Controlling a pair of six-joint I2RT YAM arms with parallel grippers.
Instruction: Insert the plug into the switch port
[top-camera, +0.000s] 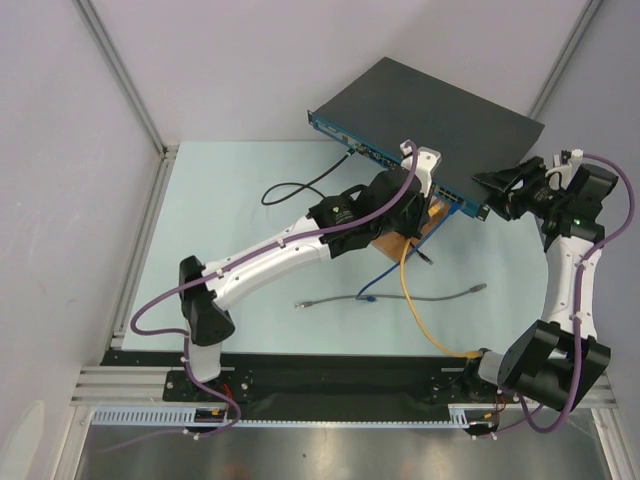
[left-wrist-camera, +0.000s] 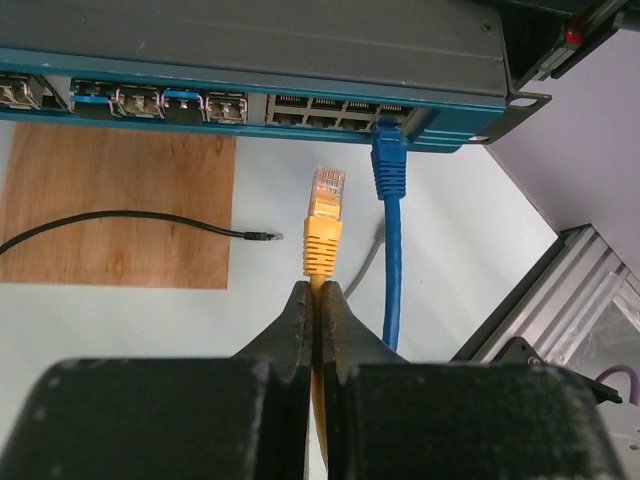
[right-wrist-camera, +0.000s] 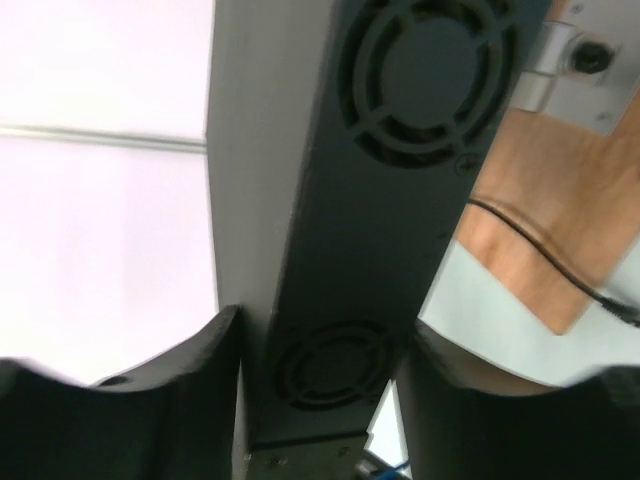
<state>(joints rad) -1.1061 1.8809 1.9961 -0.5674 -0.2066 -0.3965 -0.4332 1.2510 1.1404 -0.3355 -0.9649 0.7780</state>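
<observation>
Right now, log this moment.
left gripper: shut on yellow Ethernet cable | plug: short of switch | right gripper: straddling switch end | blue Ethernet cable: plugged in

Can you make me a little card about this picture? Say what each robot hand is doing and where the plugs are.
left gripper: shut on the yellow cable, just behind its plug
yellow plug: pointing at the switch, not in a port yet
switch: dark box, teal front with a row of ports
blue cable: already plugged into the switch
right gripper: one finger on each side of the switch's end, seemingly holding it
wooden board: on the table before the switch, black cable lying across it
</observation>
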